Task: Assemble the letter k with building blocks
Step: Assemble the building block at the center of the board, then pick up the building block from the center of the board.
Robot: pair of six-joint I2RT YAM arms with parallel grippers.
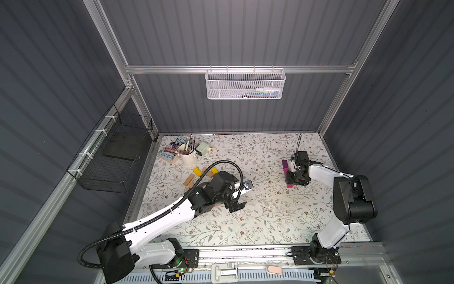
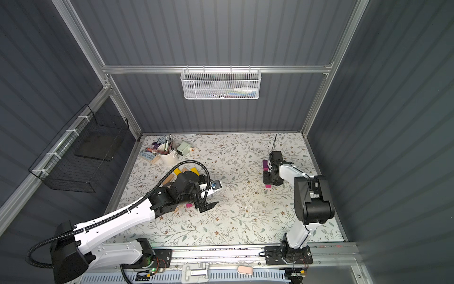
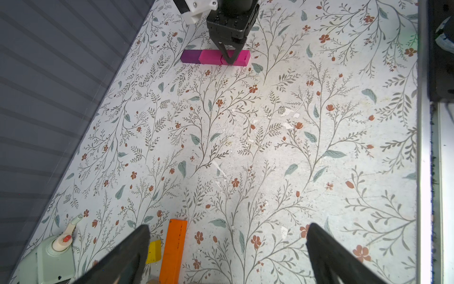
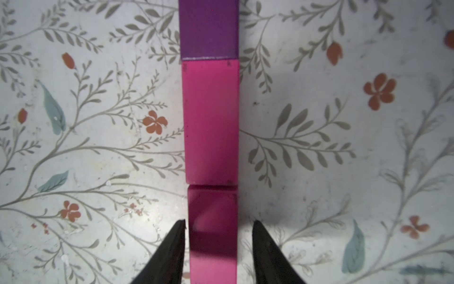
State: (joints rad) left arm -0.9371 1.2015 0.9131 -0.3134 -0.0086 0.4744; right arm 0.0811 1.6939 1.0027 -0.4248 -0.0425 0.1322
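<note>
One: Several loose blocks (image 1: 190, 182) far left, tan and yellow, flat on the table (image 3: 270, 147) near a white cup (image 1: 188, 158) of brushes. More there?
Two: Orange block (image 3: 173, 250) lying flat, yellow block (image 3: 154, 250) just beside it.
One: Tool on that side?
Two: Left gripper (image 3: 228, 227) hangs over bare floral table, jaws spread wide, nothing between them.
One: Further right?
Two: Three blocks end to end in one straight row, flat and touching: purple block (image 4: 208, 29), middle pink block (image 4: 211, 123), end pink block (image 4: 212, 209). Row sits well apart from the loose blocks.
One: And the tool there?
Two: Right gripper (image 4: 219, 222) points down and straddles the end pink block. Jaws slightly apart, a thin gap showing on each side. Not pinching it.
</note>
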